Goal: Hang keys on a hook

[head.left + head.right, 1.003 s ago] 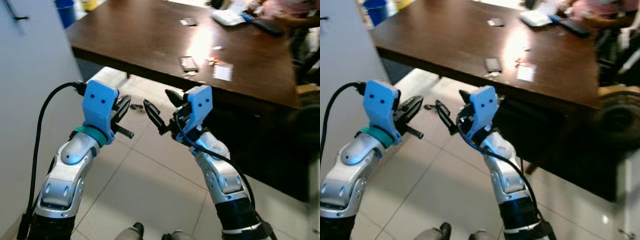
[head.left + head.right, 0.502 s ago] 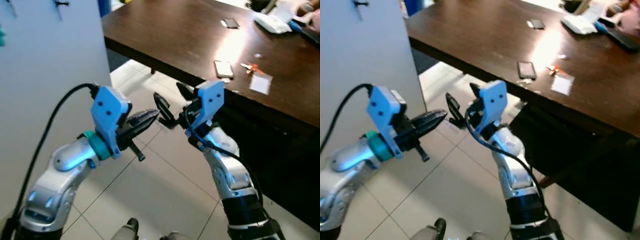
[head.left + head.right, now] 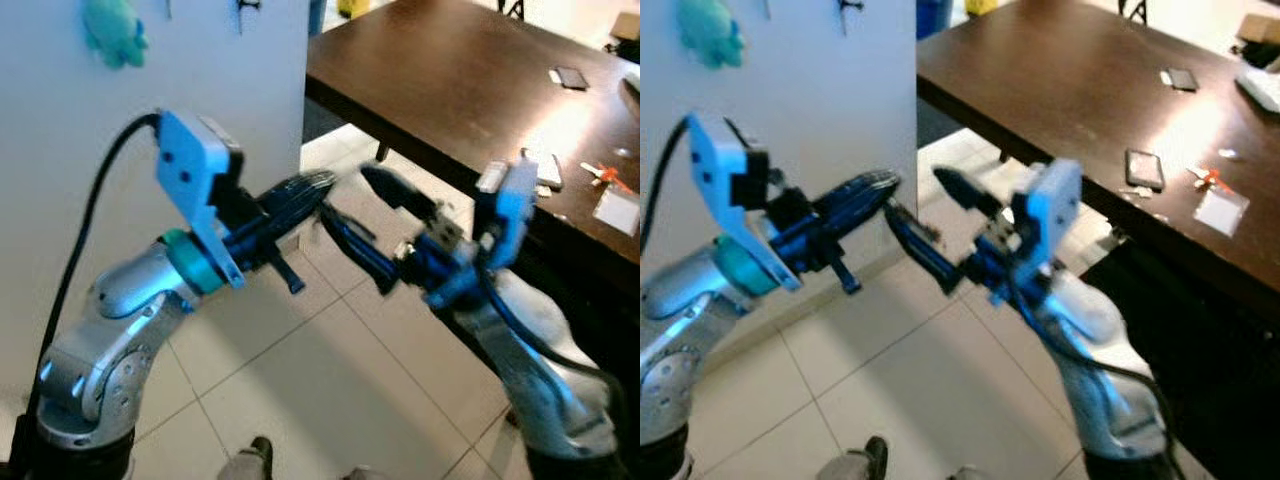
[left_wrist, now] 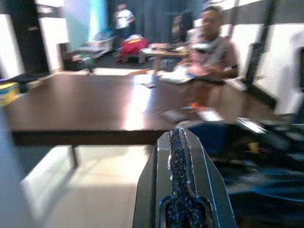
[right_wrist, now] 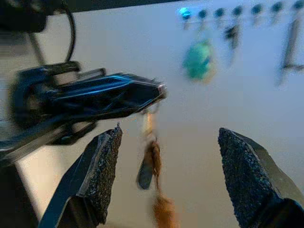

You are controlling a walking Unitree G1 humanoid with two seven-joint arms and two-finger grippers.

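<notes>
My left gripper (image 3: pixel 318 186) is shut, fingers pointing right. In the right wrist view a small bunch of keys (image 5: pixel 151 164) with a brownish fob dangles from its tip (image 5: pixel 160 90). My right gripper (image 3: pixel 343 193) is open just beside that tip, its fingers (image 5: pixel 100 166) spread to either side of the hanging keys without touching them. A white wall panel (image 3: pixel 200 70) on the left carries a row of hooks (image 5: pixel 232 32). A teal toy (image 3: pixel 114 38) hangs from one of them. Both grippers are well short of the hooks.
A dark wooden table (image 3: pixel 450 80) stands to the right with a phone (image 3: pixel 548 170), an orange tag (image 3: pixel 600 172) and a card (image 3: pixel 615 210) on it. A person (image 4: pixel 214 47) sits at its far side. Pale tiled floor (image 3: pixel 330 390) lies below the arms.
The view has swung left, bringing the white panel and its hooks into sight. Both arms have risen, and the right gripper now straddles the left gripper's tip.
</notes>
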